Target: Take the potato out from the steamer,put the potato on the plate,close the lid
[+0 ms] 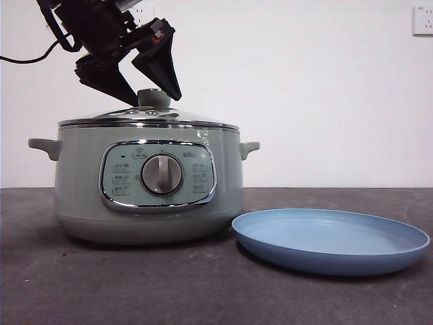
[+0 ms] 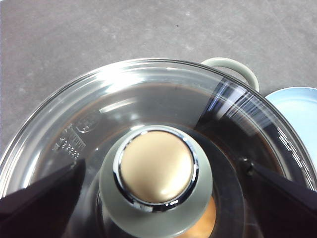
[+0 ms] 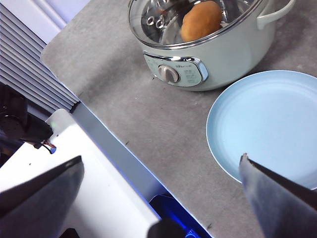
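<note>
1. We see the large round pale sage-green steamer (image 1: 149,189) standing on the dark grey bench (image 1: 135,284), with a small handle on each side and a chrome-rimmed control panel carrying a silver dial (image 1: 162,175).
2. The round clear glass lid (image 1: 149,118) with its chrome rim sits closed on the steamer; its sage-green knob (image 1: 153,99) rises from the middle, and from the left wrist view we see the knob's top is a cream-gold disc ringed in chrome (image 2: 157,166).
3. Our left hand (image 1: 145,87) hangs just above the steamer, over the lid, tilted, its two black jaws spread wide, one on each side of the knob and touching neither it nor the glass; it grips nothing.
4. The rounded oval potato (image 3: 200,21) with smooth golden-brown skin lies inside the steamer, under the glass; in the right wrist view it shows plainly through the lid, and in the left wrist view only an orange sliver (image 2: 205,223) peeks out beside the knob.
5. The wide shallow matte light-blue plate (image 1: 331,240) rests on the bench just beside the steamer, on the side away from our left hand's arm, and it carries nothing.
6. Our right hand (image 3: 161,198) waits well apart from the steamer, jaws spread and holding nothing.
</note>
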Available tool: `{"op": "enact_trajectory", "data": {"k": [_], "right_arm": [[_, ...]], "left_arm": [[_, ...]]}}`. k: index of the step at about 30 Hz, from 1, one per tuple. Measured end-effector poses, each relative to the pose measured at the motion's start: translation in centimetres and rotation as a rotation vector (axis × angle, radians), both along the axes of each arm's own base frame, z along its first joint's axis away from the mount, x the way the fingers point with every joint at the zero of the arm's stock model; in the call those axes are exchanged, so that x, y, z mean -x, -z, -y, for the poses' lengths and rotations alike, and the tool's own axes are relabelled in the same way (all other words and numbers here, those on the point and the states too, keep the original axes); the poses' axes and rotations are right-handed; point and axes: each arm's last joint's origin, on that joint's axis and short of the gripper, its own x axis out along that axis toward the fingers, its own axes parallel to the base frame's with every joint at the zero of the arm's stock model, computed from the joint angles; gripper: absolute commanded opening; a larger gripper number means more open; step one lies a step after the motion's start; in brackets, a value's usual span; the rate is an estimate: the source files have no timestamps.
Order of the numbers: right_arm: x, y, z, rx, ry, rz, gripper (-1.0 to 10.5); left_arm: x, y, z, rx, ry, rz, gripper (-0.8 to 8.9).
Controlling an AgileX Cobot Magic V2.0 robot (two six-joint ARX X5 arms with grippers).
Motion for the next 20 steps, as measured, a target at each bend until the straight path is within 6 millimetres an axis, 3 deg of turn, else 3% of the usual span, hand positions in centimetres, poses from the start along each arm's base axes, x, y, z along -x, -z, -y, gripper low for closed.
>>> {"op": "enact_trajectory", "data": {"k": [6, 11, 15, 18, 20], "right_arm": [[0.00, 0.00, 0.00, 0.000, 0.000, 0.000, 6.0], [0.00, 0.00, 0.00, 0.000, 0.000, 0.000, 6.0], [0.00, 0.00, 0.00, 0.000, 0.000, 0.000, 6.0], [0.00, 0.00, 0.00, 0.000, 0.000, 0.000, 6.0], [0.00, 0.00, 0.00, 0.000, 0.000, 0.000, 6.0]], "left_arm": [[-0.01, -0.08, 0.12, 0.003, 0.004, 0.009, 2.41], [-0.01, -0.07, 0.12, 0.003, 0.003, 0.009, 1.49], [-0.04, -0.09, 0.08, 0.000, -0.003, 0.012, 1.43], [-0.04, -0.10, 0.09, -0.001, -0.003, 0.012, -0.12], [-0.04, -0.10, 0.09, 0.000, -0.003, 0.012, -0.09]]}}
